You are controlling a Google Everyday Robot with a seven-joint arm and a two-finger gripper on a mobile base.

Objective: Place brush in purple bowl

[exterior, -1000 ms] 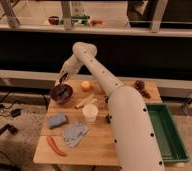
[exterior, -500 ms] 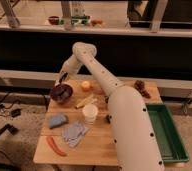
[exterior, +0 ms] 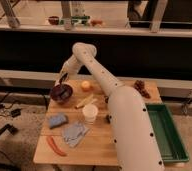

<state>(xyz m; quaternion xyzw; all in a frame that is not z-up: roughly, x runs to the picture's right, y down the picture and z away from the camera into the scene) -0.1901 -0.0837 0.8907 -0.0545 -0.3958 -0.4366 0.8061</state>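
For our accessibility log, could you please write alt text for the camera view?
A white robot arm reaches across a wooden table, its claw just above the purple bowl at the far left corner. Nearby lie a white cup, a blue sponge and a grey cloth.

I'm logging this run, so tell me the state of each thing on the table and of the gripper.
gripper: over the purple bowl's far rim
purple bowl: upright on the table
white cup: upright
blue sponge: lying flat
grey cloth: crumpled
green bin: on the table
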